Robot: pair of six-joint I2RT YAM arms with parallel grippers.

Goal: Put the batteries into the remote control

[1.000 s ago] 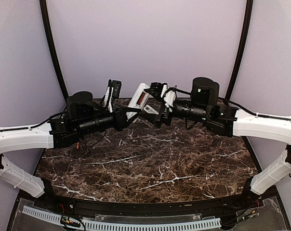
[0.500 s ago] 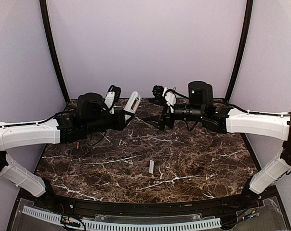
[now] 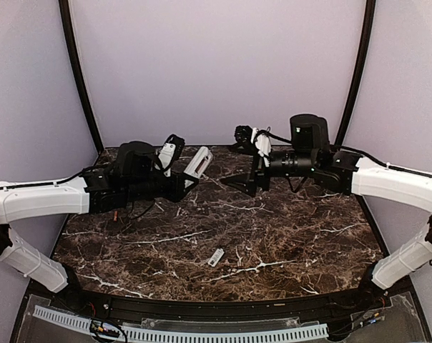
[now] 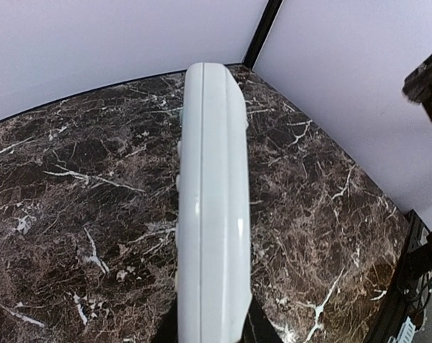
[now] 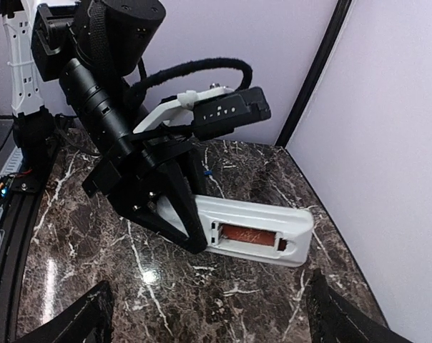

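- Top view: the left end effector (image 3: 189, 176) is closed on the remote control (image 3: 199, 161). It holds the remote control tilted above the marble worktop (image 3: 273, 236), free end pointing up and away from the arm bases.
- Top view: the right end effector (image 3: 246, 183) hangs just to the right of the remote control and apart from it. Its jaws are spread wide with nothing between them.
- Top view: a small flat white piece (image 3: 216, 256) lies on the worktop, well apart from the remote control, on the side nearer the arm bases.
- Left wrist view: the remote control (image 4: 209, 214) runs edge-on up the middle, its lower end clamped between two dark fingers (image 4: 262, 330).
- Right wrist view: the remote control (image 5: 255, 232) shows its back, with an open recess (image 5: 244, 234) that looks reddish-brown inside; what fills it cannot be told.
- Right wrist view: the left end effector (image 5: 174, 214) grips the remote control's left end. The right end effector's own fingers (image 5: 73, 321) stand far apart below the remote control, not touching it.
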